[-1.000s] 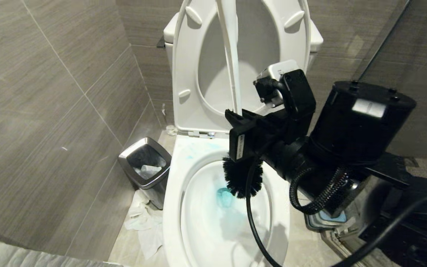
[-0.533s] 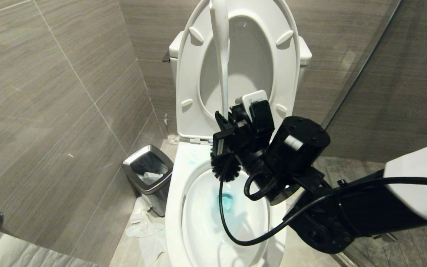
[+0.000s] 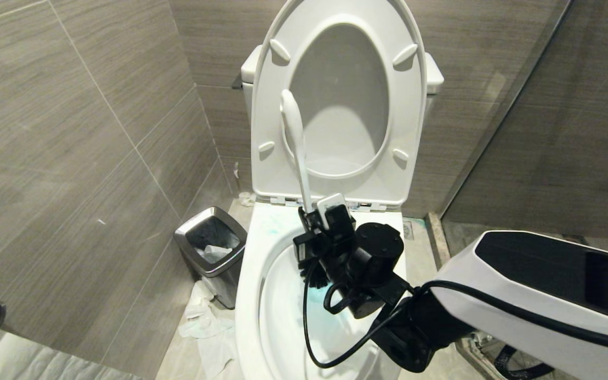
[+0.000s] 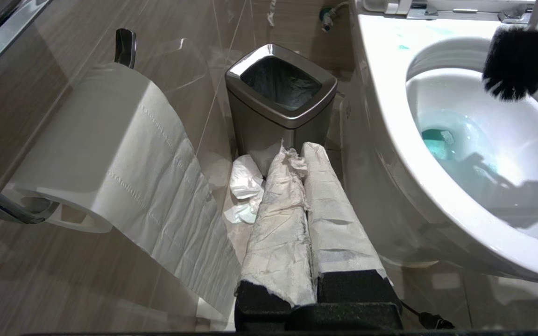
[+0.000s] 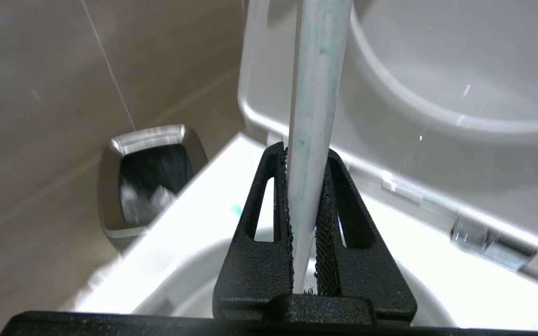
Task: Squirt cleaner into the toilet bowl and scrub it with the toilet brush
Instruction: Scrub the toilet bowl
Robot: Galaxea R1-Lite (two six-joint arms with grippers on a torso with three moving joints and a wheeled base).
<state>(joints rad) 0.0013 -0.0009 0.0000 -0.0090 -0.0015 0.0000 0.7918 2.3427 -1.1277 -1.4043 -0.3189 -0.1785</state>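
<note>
The brush [image 3: 294,142] is clamped low on its handle by the right pincer [image 3: 310,228], so the bristles hang at the bowl's [image 3: 246,295] 12 o'clock rim for scrubbing.

Tiled floor [image 3: 188,353]: toilet bowl [image 3: 248,295] at centre; chrome-rimmed bin [image 3: 210,253] at 9 o'clock beside it; crumpled tissue [image 3: 206,322] just below the bin.

Toilet brush [image 3: 293,142] upright, black bristles over toilet bowl [image 3: 254,295] rear; turquoise cleaner [image 4: 437,142] pooled in basin
</note>
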